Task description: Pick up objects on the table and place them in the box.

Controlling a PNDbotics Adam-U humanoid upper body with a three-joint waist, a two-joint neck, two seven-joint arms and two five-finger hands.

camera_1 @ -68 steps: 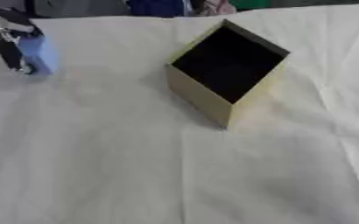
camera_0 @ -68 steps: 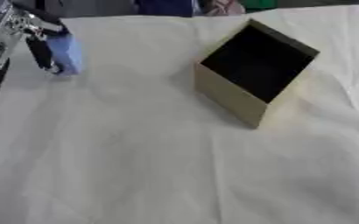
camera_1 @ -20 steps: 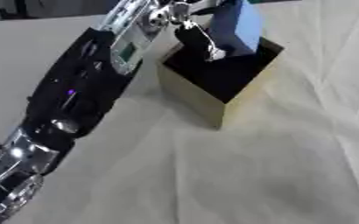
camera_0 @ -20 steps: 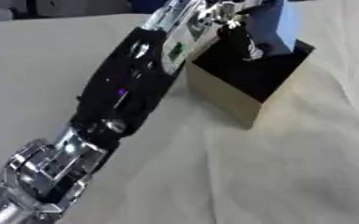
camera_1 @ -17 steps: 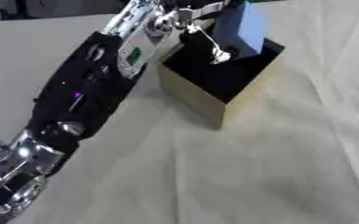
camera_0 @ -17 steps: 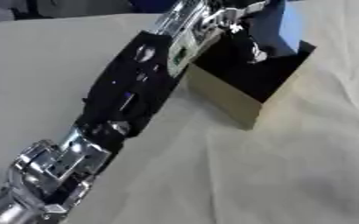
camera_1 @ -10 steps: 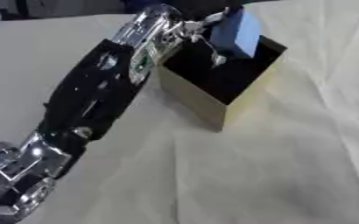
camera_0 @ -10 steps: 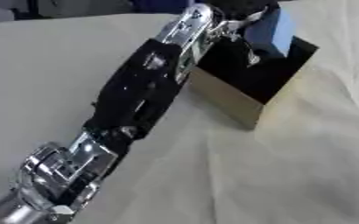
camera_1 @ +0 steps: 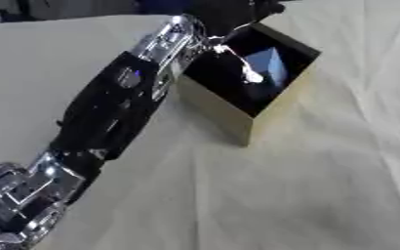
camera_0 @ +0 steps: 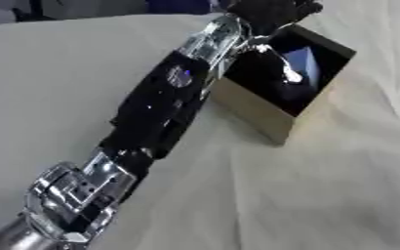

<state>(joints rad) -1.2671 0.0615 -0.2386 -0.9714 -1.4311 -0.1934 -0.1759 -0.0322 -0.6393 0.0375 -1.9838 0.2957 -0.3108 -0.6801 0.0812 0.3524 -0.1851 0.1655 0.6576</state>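
The box (camera_0: 276, 119), tan outside and black inside, is seen standing on the cloth-covered desk (camera_0: 323, 195), turned so that one corner faces the camera. The left arm (camera_0: 152, 117) is stretched diagonally from the lower left corner up to the box, its black shell and silver joints lying along the box's left wall. The left hand (camera_0: 268, 12) is held over the far rim of the box, dark against the dark background. A thin, pale, shiny part, possibly a fingertip, is seen reaching down into the box opening. Whether the fingers are spread or curled cannot be told from either view, since the hand is blurred and partly cut by the upper edge.

A blue object (camera_1: 268, 66) is seen inside the box, lying against the inner wall on the box's right side, with a lit, pale-blue face turned to the right. The pale part of the hand appears just beside it; contact between them cannot be made out.

The right hand is not shown in either view.
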